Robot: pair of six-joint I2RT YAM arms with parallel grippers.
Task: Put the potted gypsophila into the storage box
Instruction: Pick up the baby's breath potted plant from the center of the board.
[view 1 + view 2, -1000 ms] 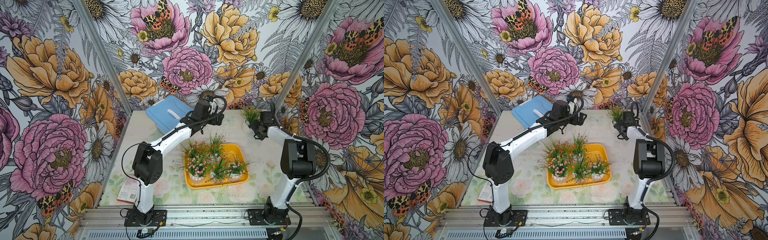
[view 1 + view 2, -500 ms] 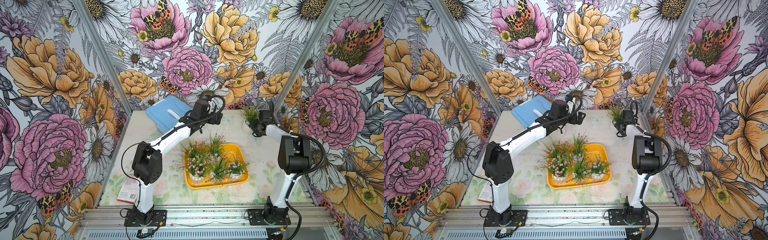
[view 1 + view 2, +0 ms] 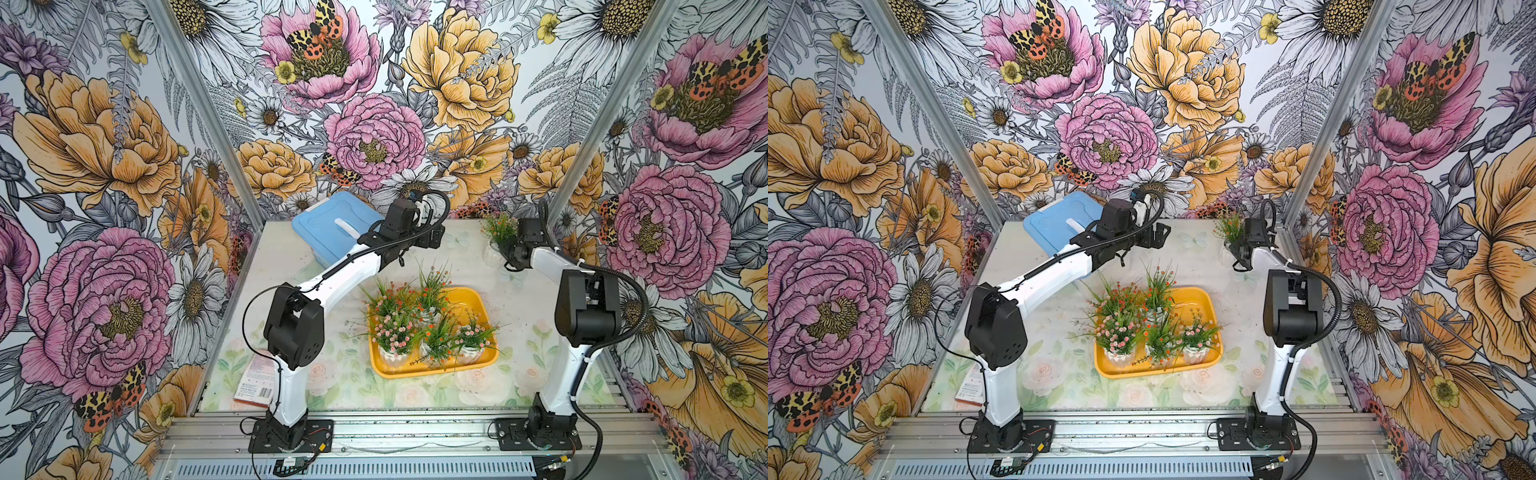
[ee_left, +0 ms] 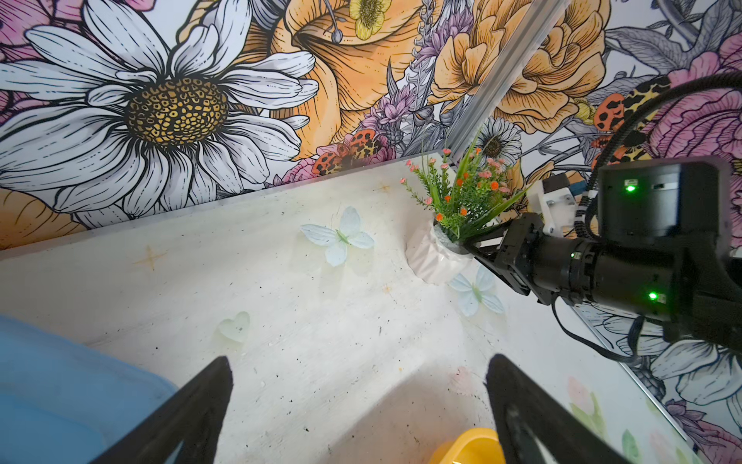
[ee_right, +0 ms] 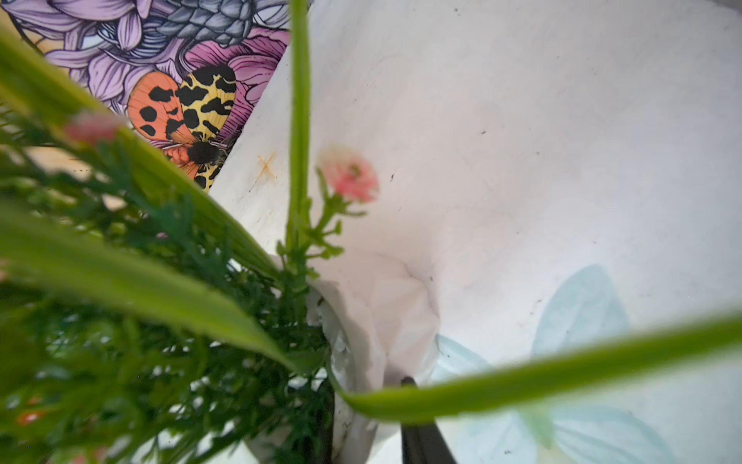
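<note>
One potted gypsophila (image 3: 498, 226) (image 3: 1231, 226) stands at the back right corner of the table, its white ribbed pot (image 4: 433, 257) leaning a little. My right gripper (image 3: 505, 251) (image 4: 475, 245) (image 5: 367, 381) is closing on the pot's rim, with one finger inside and one outside the wall (image 5: 385, 313). The yellow storage box (image 3: 478, 297) (image 3: 1200, 297) lies mid-table and holds several more potted gypsophila (image 3: 415, 324). My left gripper (image 3: 432, 237) (image 4: 359, 361) hangs open over bare table behind the box, empty.
A blue-lidded box (image 3: 332, 226) (image 4: 60, 393) sits at the back left, beside my left arm. A booklet (image 3: 257, 378) lies at the front left. The flowered walls and a metal post close in right behind the corner pot.
My right gripper has reached in to the corner pot and its jaws are closing from wide open onto the rim. The left arm has barely moved.
</note>
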